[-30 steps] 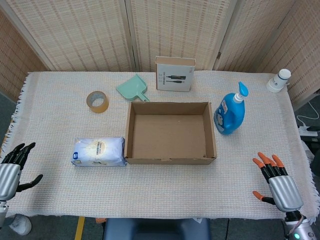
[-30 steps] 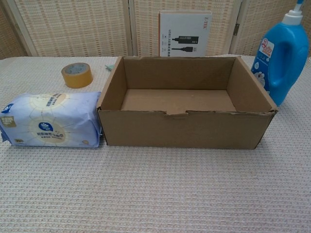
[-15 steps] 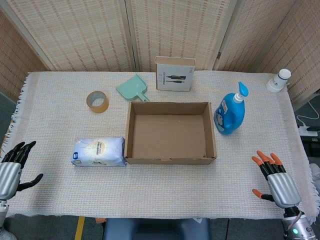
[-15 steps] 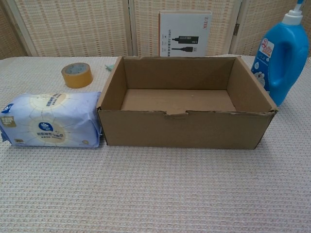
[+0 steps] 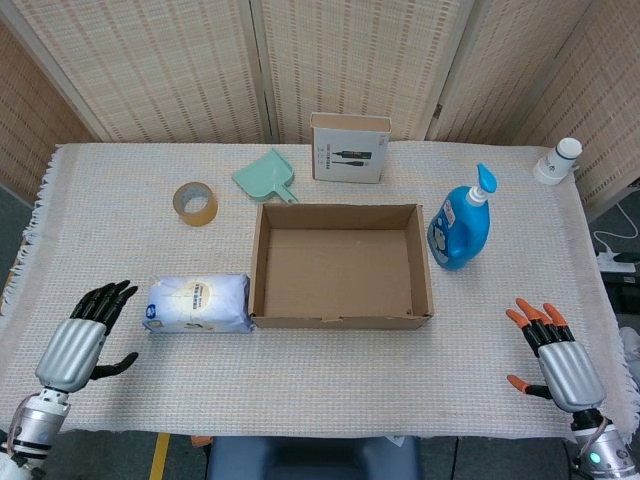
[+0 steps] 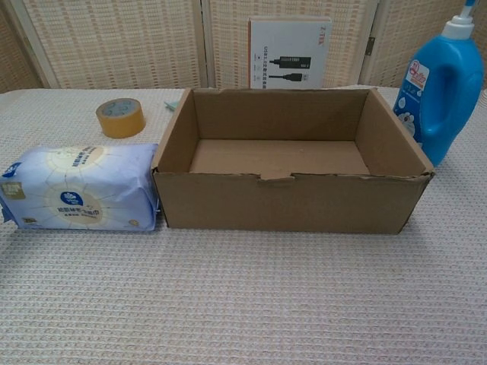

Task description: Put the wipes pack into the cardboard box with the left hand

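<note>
The wipes pack [image 5: 197, 304] [image 6: 80, 198], pale blue and white, lies on the table against the left wall of the open cardboard box [image 5: 341, 265] [image 6: 289, 163], which is empty. My left hand [image 5: 82, 338] hovers over the table's front left, just left of the pack, fingers spread and holding nothing. My right hand [image 5: 555, 357] is at the front right edge, fingers apart, empty. The chest view shows neither hand.
A roll of brown tape [image 5: 195, 203] and a green dustpan [image 5: 266, 176] lie behind the pack. A white product box [image 5: 349, 147] stands behind the cardboard box. A blue detergent bottle [image 5: 461, 223] stands right of it; a small white bottle [image 5: 558, 160] sits far right.
My left hand has moved right and inward from the table's left edge toward the wipes pack. The right hand has hardly moved.
</note>
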You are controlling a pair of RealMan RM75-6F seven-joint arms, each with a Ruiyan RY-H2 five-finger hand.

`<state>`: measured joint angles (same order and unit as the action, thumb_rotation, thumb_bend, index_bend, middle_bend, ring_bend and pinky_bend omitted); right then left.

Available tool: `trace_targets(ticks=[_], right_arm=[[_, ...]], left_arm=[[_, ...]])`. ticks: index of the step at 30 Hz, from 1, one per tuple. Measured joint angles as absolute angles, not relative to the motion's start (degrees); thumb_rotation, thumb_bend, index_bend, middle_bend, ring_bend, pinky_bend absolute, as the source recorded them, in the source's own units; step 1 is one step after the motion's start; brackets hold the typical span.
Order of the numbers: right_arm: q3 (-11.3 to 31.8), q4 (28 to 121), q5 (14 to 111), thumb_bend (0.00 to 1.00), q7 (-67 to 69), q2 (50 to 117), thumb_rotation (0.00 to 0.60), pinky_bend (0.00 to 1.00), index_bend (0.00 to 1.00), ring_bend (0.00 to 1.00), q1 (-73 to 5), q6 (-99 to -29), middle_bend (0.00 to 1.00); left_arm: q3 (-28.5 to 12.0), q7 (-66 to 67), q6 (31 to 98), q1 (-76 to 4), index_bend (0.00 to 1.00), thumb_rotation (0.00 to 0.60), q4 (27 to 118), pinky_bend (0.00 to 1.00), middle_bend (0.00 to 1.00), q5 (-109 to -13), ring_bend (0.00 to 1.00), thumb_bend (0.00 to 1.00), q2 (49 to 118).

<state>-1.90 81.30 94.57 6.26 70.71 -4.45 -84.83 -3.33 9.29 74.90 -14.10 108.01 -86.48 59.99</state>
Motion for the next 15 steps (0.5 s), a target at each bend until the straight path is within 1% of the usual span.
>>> trace_targets(ticks=[7, 15], right_arm=[[-2.05, 81.29, 95.62, 0.00, 3.98, 70.94, 0.600, 0.00, 0.12, 0.00, -4.01, -86.48, 0.00], [-2.11, 80.87, 95.18, 0.00, 4.23, 71.19, 0.600, 0.00, 0.12, 0.00, -3.83, -86.48, 0.00]], left_arm=[[-5.37, 14.97, 70.19, -17.77, 0.00, 0.600, 109.35, 0.07, 0.00, -80.19, 0.00, 0.21, 63.68], [-7.67, 19.64, 63.90, -23.20, 0.00, 0.600, 107.75, 0.07, 0.00, -72.14, 0.00, 0.21, 67.69]])
